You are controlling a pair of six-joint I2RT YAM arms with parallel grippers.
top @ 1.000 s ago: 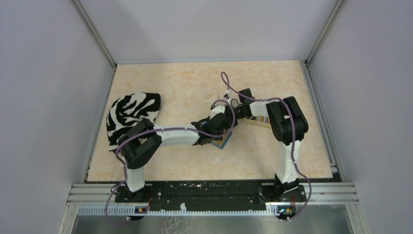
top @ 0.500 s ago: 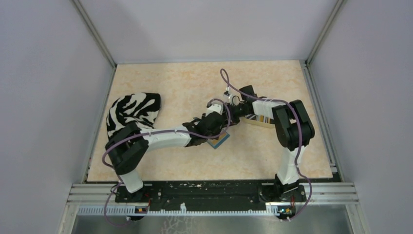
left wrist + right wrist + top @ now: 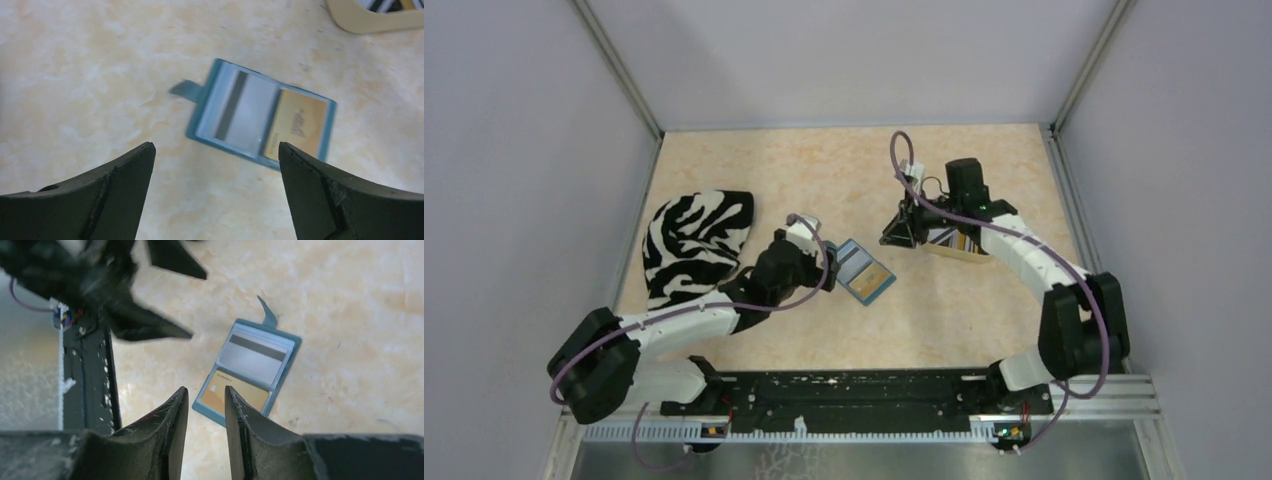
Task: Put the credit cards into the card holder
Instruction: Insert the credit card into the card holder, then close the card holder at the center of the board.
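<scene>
Open and flat on the table lies the teal card holder (image 3: 260, 120), 2 of the credit cards (image 3: 252, 356) in its pockets: a grey-silver card (image 3: 240, 112) and a gold card (image 3: 298, 125). The left gripper (image 3: 215, 147) hovers just beside its snap-tab side, jaws spread wide, holding nothing. The right gripper (image 3: 205, 390) hangs between the holder and the beige tray (image 3: 350, 22), fingers narrowly parted, empty. More cards show in that tray. With nothing pinning the holder, pushing in another card would likely slide it or nudge out a seated one.
</scene>
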